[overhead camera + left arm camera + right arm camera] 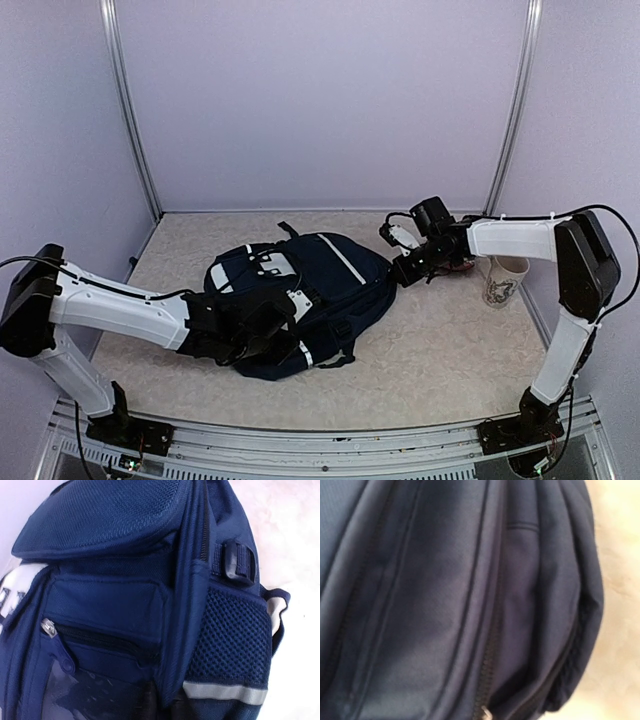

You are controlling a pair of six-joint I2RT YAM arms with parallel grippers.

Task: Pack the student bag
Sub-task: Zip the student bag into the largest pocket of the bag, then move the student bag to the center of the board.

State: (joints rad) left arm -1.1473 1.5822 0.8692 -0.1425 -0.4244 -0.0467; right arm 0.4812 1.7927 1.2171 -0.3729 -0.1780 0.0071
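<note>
The table [450,370], covered in a pale mottled surface, is bearing everything in the scene. The student bag [300,300], a navy backpack with white panels and reflective strips, is lying flat near the table's middle, slightly left of centre, with one end pointing far-right and the other near-left.

The left arm is reaching in from the near-left, and the left gripper [262,338] is sitting against the bag's near-left end. Neither the top view nor the wrist view is showing its fingers clearly, so whether they are spread or pressed together cannot be told. The right arm is reaching across from the right, and the right gripper [403,270] is meeting the bag's far-right edge; its finger state likewise cannot be told.

A printed cup [503,280] is standing upright on the right, just behind the right arm.

The left wrist view is showing a mesh side pocket [232,630], a strap buckle [236,562] and a front pocket zipper pull [48,626]. The right wrist view is showing a zipper track [490,650] running along folded fabric, with a metal pull at the lower edge.

Handling judgement: the bag is appearing soft and limp, with woven cloth that should resist slipping. Fabric is likely to bunch and lift rather than hold shape. Zipper pulls, strap webbing and seam ridges are offering the firmest pinch points; broad panels are not.
</note>
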